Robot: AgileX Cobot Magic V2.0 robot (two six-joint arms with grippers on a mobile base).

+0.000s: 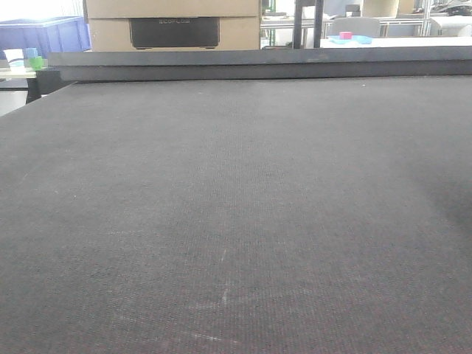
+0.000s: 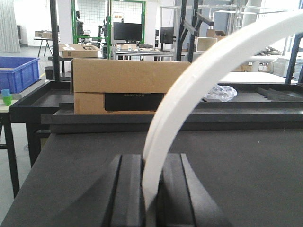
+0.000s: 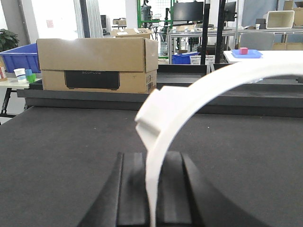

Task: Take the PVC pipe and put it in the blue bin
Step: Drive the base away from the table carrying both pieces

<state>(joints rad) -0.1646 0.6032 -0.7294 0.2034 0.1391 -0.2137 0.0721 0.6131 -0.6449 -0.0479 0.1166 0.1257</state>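
Between left gripper (image 2: 151, 191) fingers: white pipe (image 2: 199, 80), clamped, arcing up and right. Between right gripper (image 3: 151, 191) fingers: likewise clamped. Bin (image 2: 19, 73) far left, beyond table (image 2: 246, 165); left arm likely nearer.

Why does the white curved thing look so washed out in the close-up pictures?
Left wrist view: the PVC pipe sits near the lens, overexposed and soft-edged. Right wrist view: likewise, upper-left backdrop blown out. Front view: table evenly lit, shadow darkening its right side.
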